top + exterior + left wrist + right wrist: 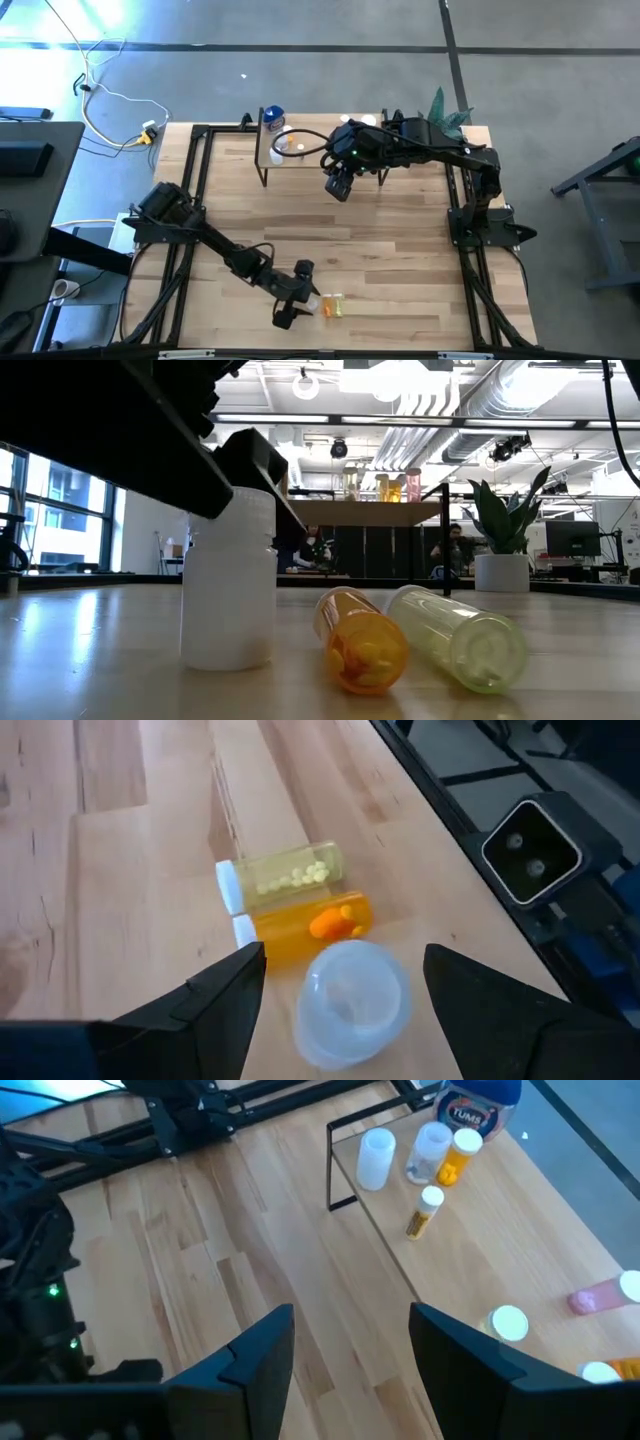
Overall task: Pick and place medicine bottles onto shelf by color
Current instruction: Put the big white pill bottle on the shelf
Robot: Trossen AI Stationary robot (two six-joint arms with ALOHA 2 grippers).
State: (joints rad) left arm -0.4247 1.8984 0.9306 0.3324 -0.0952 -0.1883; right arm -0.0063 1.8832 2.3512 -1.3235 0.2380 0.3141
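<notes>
At the table's near edge the left gripper [340, 982] hangs spread around the upright white bottle [350, 1000], beside the lying orange bottle [305, 927], so close squarely before lifting, while the right gripper [350, 1345] waits released beside the shelf [480, 1255].

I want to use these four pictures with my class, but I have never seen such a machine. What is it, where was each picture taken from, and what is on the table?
Two dark robot arms work at a wooden table. One picture looks down from above, one looks level across the tabletop, and two come from cameras on the arms' wrists. The left tool is open around an upright white bottle, not yet gripping it. Beside it lie an orange bottle and a clear yellowish bottle. The right tool is open and empty, by a low shelf that already carries several bottles, including a blue-topped one. A potted plant stands at the far corner.
</notes>
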